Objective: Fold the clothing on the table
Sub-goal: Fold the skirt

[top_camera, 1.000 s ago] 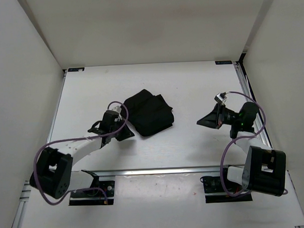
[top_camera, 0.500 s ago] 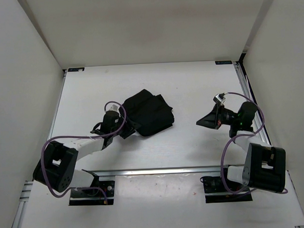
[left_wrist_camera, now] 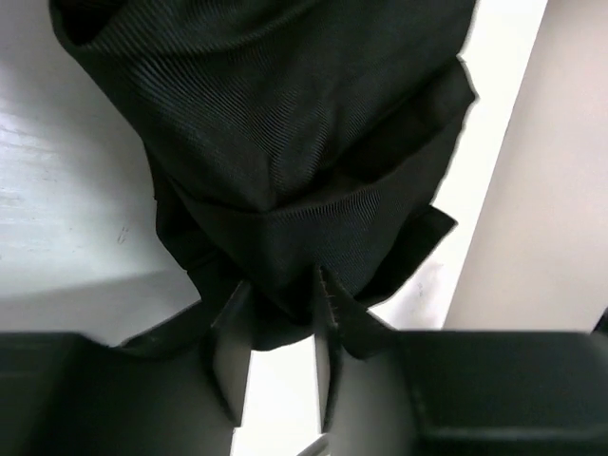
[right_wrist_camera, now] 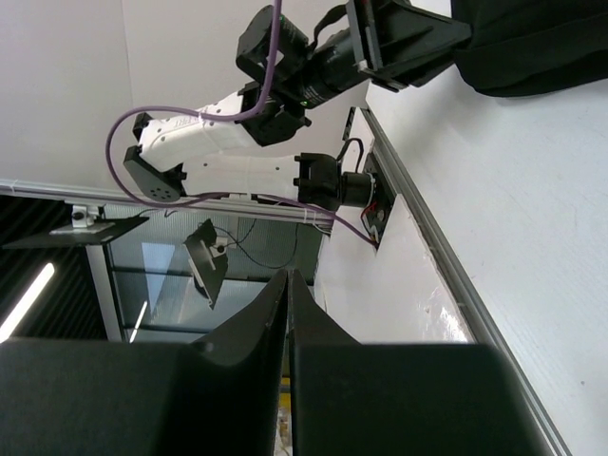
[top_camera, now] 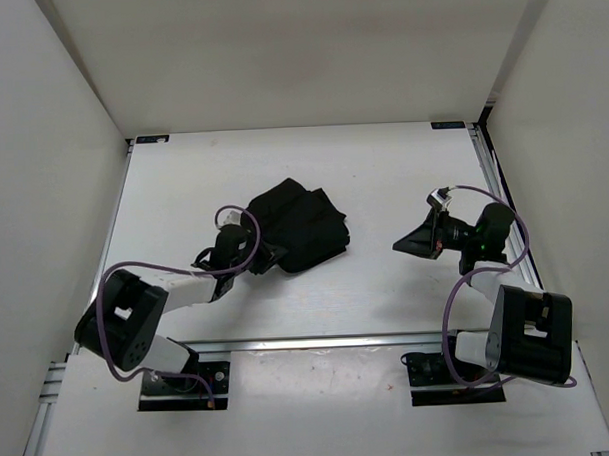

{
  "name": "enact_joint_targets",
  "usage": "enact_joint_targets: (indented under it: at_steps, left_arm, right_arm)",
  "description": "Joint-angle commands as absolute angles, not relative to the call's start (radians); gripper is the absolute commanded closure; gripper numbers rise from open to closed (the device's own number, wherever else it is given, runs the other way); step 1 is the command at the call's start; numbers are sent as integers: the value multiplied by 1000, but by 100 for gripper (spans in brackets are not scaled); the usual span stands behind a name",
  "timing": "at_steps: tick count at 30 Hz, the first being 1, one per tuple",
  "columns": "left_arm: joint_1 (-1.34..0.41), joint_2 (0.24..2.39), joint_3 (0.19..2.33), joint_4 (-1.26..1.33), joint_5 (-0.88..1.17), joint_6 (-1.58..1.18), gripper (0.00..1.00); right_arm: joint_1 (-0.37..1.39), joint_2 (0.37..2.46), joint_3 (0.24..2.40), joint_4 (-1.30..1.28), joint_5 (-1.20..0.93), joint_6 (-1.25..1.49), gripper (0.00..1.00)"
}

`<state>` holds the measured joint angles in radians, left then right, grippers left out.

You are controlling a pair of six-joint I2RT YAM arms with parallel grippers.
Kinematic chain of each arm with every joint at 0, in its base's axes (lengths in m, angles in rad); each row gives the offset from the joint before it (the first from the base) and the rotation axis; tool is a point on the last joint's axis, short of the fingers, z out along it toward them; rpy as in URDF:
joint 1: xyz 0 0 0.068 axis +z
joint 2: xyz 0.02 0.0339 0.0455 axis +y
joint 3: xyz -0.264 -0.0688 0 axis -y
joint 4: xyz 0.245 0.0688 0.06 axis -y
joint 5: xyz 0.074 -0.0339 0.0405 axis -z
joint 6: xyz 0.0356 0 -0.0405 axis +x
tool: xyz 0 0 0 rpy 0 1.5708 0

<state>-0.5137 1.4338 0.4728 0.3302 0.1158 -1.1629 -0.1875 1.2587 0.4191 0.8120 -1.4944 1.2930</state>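
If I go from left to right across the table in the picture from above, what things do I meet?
left gripper at the cloth's left edge → clothing → right gripper

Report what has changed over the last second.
The left gripper slid a little to the right, into the near-left edge of the clothing, its arm shifting with it. Its jaws now stand apart with the hem at their tips. The clothing lies in the same heap on the table. The right gripper stays shut, off to the right.
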Motion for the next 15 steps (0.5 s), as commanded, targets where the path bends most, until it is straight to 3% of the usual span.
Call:
enact_joint_targets:
  at_steps: [1, 5, 6, 11, 13, 15]
  left_arm:
    - [-538, 1482, 509, 385, 112, -1184, 65]
    - [-581, 1519, 523, 394, 115, -1201, 98]
    - [-589, 1523, 532, 397, 120, -1209, 100]
    - [-685, 1578, 604, 411, 129, -1241, 99]
    - [-722, 1611, 630, 443, 133, -1279, 92]
    - [-770, 1664, 688, 492, 143, -1308, 76]
  right_arm:
    - [-184, 1258, 436, 819, -1677, 1269, 94]
    - [-190, 1258, 434, 821, -1683, 1269, 93]
    - [-193, 1256, 436, 819, -1681, 1272, 94]
    - [-198, 1255, 430, 821, -1677, 1267, 94]
    - [-195, 1252, 426, 818, -1678, 1273, 94]
    - [-202, 1255, 422, 824, -1675, 1272, 94]
